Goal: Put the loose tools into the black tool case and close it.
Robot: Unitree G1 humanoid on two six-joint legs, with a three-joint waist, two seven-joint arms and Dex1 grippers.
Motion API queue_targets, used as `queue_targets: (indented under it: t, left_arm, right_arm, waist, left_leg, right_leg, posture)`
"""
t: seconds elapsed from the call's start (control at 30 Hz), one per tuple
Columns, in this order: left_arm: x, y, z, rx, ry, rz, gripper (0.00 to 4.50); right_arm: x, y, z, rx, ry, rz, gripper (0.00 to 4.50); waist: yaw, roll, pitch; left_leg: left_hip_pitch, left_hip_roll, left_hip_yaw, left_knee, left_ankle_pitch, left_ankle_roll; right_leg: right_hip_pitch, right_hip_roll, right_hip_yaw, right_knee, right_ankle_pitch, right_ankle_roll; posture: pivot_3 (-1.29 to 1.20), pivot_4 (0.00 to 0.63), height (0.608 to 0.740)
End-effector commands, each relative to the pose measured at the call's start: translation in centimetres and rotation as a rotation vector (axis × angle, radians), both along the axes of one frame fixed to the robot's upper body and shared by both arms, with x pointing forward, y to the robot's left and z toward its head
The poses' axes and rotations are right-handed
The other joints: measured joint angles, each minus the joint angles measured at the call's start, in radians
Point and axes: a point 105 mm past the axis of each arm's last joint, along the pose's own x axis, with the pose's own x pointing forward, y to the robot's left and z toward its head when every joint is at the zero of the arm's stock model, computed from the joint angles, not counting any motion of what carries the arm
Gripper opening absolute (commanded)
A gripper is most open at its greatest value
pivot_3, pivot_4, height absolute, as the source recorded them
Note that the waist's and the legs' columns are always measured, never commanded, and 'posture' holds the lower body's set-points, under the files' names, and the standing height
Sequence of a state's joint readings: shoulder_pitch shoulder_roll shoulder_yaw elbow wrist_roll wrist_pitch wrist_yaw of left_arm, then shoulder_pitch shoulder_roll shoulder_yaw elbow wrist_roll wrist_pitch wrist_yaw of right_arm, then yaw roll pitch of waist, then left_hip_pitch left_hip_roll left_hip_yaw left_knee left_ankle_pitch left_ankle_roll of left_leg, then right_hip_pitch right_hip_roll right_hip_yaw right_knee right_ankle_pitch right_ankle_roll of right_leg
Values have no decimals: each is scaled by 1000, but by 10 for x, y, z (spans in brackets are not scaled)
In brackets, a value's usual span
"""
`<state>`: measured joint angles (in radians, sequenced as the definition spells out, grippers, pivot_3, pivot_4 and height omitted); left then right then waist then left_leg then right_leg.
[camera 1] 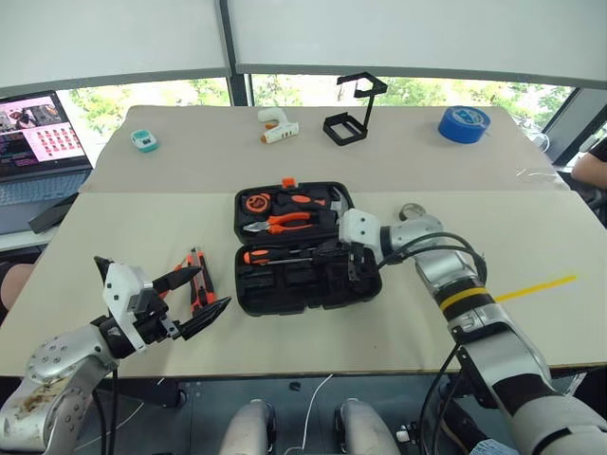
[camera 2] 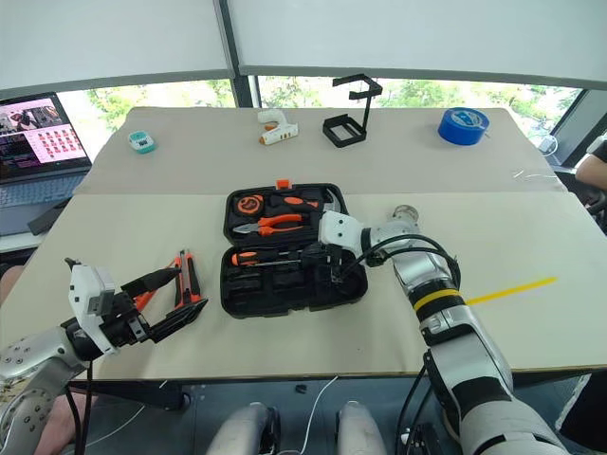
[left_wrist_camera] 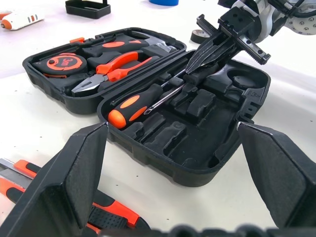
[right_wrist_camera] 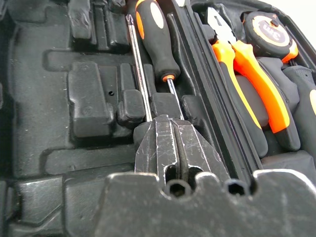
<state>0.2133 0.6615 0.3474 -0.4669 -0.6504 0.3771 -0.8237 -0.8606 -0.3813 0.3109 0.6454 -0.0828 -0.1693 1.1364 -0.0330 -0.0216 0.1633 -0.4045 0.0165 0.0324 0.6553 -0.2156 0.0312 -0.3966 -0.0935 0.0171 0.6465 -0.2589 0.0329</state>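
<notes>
The black tool case [camera 1: 305,248], a rounded-rectangular plastic clamshell with moulded slots, lies open near the middle of the beige table [camera 1: 114,227], its small orange latch on the far edge. The right gripper [camera 1: 352,275] reaches into the near half with its 2 black fingers pressed together; in the right wrist view their tips sit on the thin metal shaft of a screwdriver [right_wrist_camera: 139,74], though whether they pinch it cannot be told. Beside that shaft lies an orange-and-black screwdriver [left_wrist_camera: 136,103] in its slot. The far half holds orange-handled pliers [camera 1: 281,224] and a round orange-and-black tape measure [camera 1: 257,202]. The left gripper [camera 1: 197,295] hovers with its fingers spread wide and empty, just over 2 loose orange-and-black tools [camera 1: 197,280] lying on the table left of the case. A small dark tape roll [camera 1: 411,210] sits right of the case. Further back stand a white glue gun [camera 1: 277,126], a black wire stand [camera 1: 351,114] and a big blue tape roll [camera 1: 464,124].
</notes>
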Motion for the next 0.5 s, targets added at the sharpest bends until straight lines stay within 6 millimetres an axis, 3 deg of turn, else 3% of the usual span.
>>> queue_targets:
  t: [0.03,0.23,0.5]
  left_arm:
    - [-3,1,9,17,-35,5,4500]
    - [-3,3,6,14,-26,18,4500]
    - [-3,8,2,4,-27,45,4500]
  right_arm:
    - [-10,7,-27,-118,86,19,16]
    - [-13,-2,-26,-113,75,17,16]
    - [-5,-10,1,29,-47,-18,16]
  waist:
    - [-6,-1,-1]
    - [-10,-2,-1]
    - [-5,-2,-1]
  left_leg:
    - [1,0,0,-1,0,0]
    - [5,0,0,-9,0,-1]
    - [3,-1,0,-10,0,-1]
  right_leg:
    - [0,0,0,0,0,0]
    - [1,-1,0,-1,-1,-2]
    - [1,-6,-1,-5,-1,-2]
  posture:
    - [0,150,740]
    - [0,150,740]
    - [0,150,740]
